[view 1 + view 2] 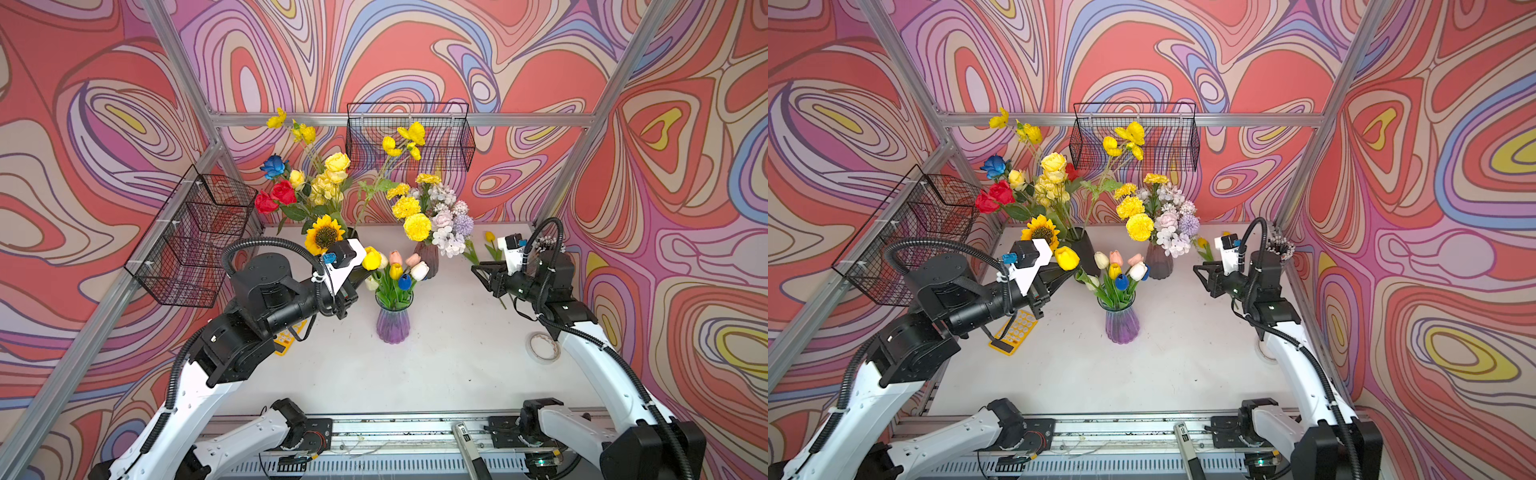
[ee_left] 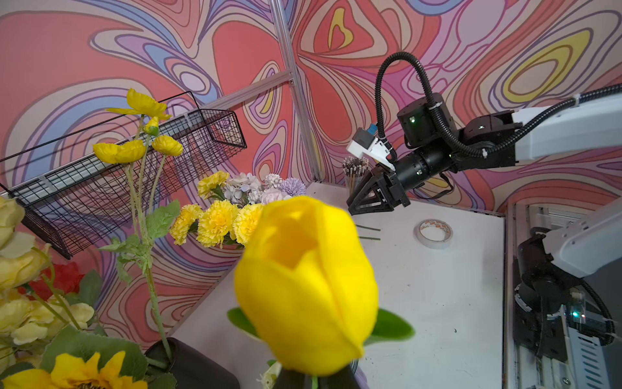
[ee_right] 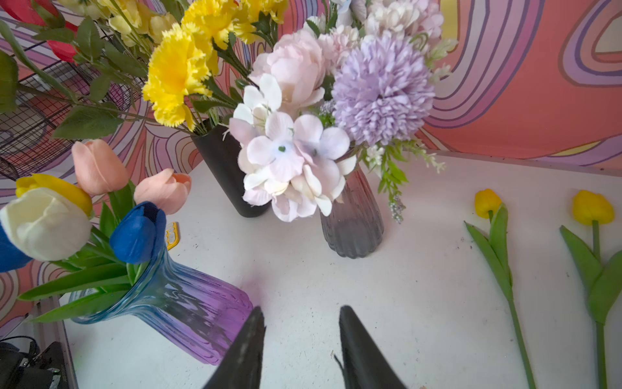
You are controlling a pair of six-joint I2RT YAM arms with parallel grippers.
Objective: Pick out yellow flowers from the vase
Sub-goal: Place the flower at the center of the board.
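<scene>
Tulip point(image 1: 371, 258), yellow, clamped in left jaws, purple vase point(image 1: 393, 324) beside, sunflower point(image 1: 324, 237) behind, right jaws apart, empty

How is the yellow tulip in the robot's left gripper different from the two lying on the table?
The held tulip is raised, pinched in the left gripper; the two table tulips lie flat, with nothing gripping them. Its stem is mostly hidden; theirs show. All are yellow.
</scene>
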